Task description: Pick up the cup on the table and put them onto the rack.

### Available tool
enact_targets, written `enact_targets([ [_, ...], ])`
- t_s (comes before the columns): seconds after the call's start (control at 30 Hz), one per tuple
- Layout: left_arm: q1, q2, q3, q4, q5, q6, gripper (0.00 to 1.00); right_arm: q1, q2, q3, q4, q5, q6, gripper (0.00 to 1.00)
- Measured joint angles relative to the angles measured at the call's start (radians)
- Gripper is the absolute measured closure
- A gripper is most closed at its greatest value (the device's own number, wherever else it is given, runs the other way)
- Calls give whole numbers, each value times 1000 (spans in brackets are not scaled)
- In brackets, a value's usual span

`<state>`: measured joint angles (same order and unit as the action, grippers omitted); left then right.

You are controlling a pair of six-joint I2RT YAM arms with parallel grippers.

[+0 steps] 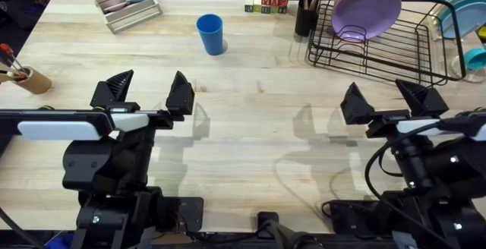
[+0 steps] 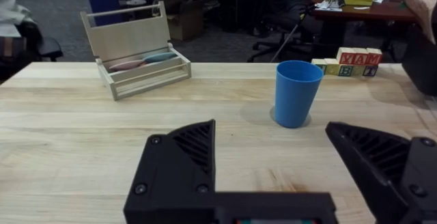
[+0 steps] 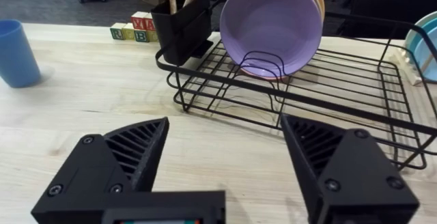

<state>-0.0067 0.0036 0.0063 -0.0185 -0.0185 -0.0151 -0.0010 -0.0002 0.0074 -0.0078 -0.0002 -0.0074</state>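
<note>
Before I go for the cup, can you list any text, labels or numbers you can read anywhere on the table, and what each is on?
"Y A M": top row of the letter blocks, read in the left wrist view.
"B" and "T": two blocks of the lower row; the others are too blurred to read.
Cup, rack, plates: no readable text.

— Where does the top camera sit?
— High over the arm bases. It looks down and forward across the table (image 1: 250, 127), far off.
— And the left wrist one?
— Low, just behind its own fingers (image 2: 177, 162). It faces the cup (image 2: 297, 93), quite near.
— The right one?
— Low too, facing the rack (image 3: 287, 94) close up.
— What do they share?
— Both wrist views catch the cup (image 3: 17, 53) and the blocks (image 2: 351, 60). The top view has the cup (image 1: 210, 34) and rack (image 1: 380, 48).
</note>
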Motion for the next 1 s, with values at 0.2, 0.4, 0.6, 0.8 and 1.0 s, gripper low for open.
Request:
enact_targets([
  [0.2,0,0,0,0,0,0,8,0,0,3,-21,3,0,6],
  [0.4,0,0,0,0,0,0,5,0,0,3,-21,4,-1,6],
  [0.6,0,0,1,0,0,0,7,0,0,7,-33,11,-7,6],
  [0.8,0,20,137,-168,1,0,7,0,8,124,-289,15,1,6],
  [1.0,0,212,459,-372,20,0,7,0,161,374,-417,21,1,6],
])
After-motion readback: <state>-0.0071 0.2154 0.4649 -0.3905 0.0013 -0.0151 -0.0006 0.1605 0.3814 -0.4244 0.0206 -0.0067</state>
